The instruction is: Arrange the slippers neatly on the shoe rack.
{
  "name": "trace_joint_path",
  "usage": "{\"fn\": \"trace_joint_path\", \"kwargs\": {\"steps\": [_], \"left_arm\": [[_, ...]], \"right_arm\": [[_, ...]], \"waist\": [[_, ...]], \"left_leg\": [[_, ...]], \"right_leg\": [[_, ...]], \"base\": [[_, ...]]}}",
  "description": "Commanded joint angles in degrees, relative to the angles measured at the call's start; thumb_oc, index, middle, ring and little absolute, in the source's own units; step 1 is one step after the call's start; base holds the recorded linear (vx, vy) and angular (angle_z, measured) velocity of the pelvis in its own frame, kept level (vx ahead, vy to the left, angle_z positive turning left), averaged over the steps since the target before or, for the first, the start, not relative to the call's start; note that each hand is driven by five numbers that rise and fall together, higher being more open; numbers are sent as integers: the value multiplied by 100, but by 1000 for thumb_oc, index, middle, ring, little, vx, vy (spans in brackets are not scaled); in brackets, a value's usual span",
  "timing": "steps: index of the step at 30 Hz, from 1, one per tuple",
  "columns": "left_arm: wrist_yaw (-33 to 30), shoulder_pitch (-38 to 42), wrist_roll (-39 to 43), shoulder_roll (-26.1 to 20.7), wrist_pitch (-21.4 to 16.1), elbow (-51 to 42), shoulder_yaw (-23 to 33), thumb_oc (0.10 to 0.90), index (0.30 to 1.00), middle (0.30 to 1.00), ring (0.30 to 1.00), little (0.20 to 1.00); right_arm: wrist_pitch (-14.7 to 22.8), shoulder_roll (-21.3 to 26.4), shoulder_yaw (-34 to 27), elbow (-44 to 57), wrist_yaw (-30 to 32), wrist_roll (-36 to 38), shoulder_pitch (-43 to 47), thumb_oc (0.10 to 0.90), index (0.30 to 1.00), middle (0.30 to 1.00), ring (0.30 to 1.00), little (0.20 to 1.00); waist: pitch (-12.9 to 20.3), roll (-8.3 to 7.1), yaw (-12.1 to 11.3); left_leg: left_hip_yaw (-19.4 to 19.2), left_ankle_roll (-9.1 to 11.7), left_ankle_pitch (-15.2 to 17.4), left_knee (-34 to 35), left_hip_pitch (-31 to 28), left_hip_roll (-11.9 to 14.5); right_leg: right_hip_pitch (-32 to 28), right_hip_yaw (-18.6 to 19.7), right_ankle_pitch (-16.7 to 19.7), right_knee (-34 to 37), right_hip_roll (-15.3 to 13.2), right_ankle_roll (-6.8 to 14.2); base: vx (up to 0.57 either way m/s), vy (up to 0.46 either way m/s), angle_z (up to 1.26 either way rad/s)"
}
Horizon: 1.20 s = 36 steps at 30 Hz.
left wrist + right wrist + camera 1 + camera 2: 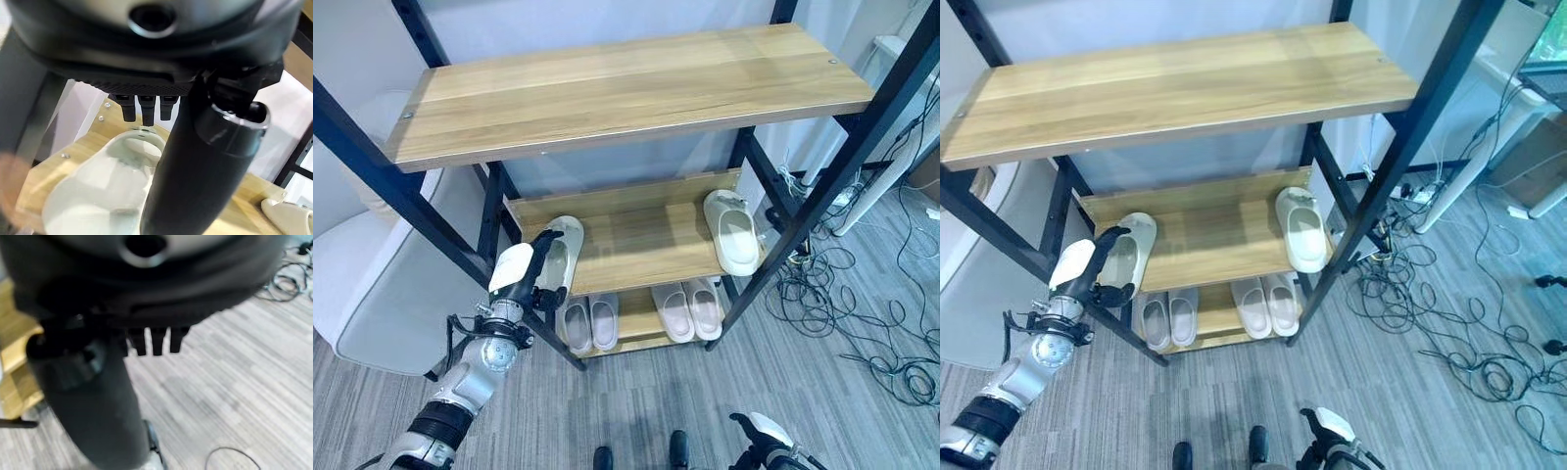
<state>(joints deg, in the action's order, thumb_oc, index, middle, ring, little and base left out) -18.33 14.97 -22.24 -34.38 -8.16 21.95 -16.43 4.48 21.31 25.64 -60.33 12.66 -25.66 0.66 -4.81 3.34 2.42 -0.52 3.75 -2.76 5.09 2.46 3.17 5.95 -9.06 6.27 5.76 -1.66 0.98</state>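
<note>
A pale green slipper (565, 247) lies at the left end of the rack's middle shelf (646, 237), its heel over the front edge. My left hand (530, 272) is open at that near end, fingers over the top and thumb (195, 176) alongside. In the left wrist view the fingertips (142, 108) hover clear of the slipper. Its mate, a second pale green slipper (734, 231), lies at the shelf's right end, toe pointing back. My right hand (761, 438) hangs low over the floor with relaxed fingers, holding nothing.
Two pairs of whitish slippers (590, 321) (690, 308) stand on the bottom shelf. The wide top shelf (626, 88) overhangs the middle one. Black slanted posts (842, 176) frame the rack. Tangled cables (862, 294) cover the floor at the right; a white seat (372, 284) stands at the left.
</note>
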Motion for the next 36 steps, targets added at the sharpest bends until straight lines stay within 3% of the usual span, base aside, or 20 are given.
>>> {"fn": "trace_joint_path", "kwargs": {"steps": [1,13,14,15,16,17,28,36], "left_arm": [[-669,933,-139,-668,46,194,478,800,900,900,900,900],[-723,1817,-370,-871,332,1010,-3,800,900,900,900,900],[-704,1893,-373,-898,346,1061,-46,656,684,684,684,684],[-706,1908,-371,-898,344,1072,-56,584,575,575,575,575],[-679,1947,-365,-915,347,1066,-63,547,521,521,521,521],[-627,1995,-349,-950,334,1080,-104,400,300,300,300,300],[-567,1887,-118,-871,173,795,-14,400,300,300,300,300],[-471,1604,64,-480,6,163,61,400,300,300,300,300]], "right_arm": [[151,165,121,165,77,18,98,800,900,900,900,900],[112,244,139,232,94,128,205,800,900,900,900,900],[111,252,146,240,92,136,212,800,900,900,900,900],[110,248,141,240,91,137,214,800,900,900,900,900],[105,251,141,251,86,150,214,800,900,900,900,900],[94,244,155,243,74,168,225,800,900,900,900,900],[87,196,162,252,67,178,219,800,900,900,900,900],[60,149,145,301,77,149,243,800,900,900,900,900]], "waist": [[86,-200,8],[67,-262,109],[70,-264,116],[79,-267,110],[77,-266,112],[84,-275,106],[59,-278,81],[-17,-252,71]], "left_leg": [[-40,94,202,-9,353,-143],[-79,88,50,-9,880,-120],[-86,83,38,-9,923,-117],[-87,83,35,-9,937,-117],[-87,79,29,-9,960,-123],[-114,78,10,-9,1001,-116],[-169,65,41,-9,936,-132],[-195,53,83,-9,841,-145]], "right_leg": [[-53,96,-597,-76,-288,513],[523,179,-415,-76,-293,503],[571,184,-401,-76,-296,503],[586,186,-398,-76,-296,503],[609,200,-385,-76,-294,501],[657,213,-364,-76,-303,503],[628,257,-379,-76,-312,501],[555,289,-391,-76,-326,503]], "base": [[0,0,0],[-19,-3,1],[-18,-2,-3],[0,0,0],[0,0,0],[-30,-3,-6],[1,-1,-6],[0,0,0]]}}
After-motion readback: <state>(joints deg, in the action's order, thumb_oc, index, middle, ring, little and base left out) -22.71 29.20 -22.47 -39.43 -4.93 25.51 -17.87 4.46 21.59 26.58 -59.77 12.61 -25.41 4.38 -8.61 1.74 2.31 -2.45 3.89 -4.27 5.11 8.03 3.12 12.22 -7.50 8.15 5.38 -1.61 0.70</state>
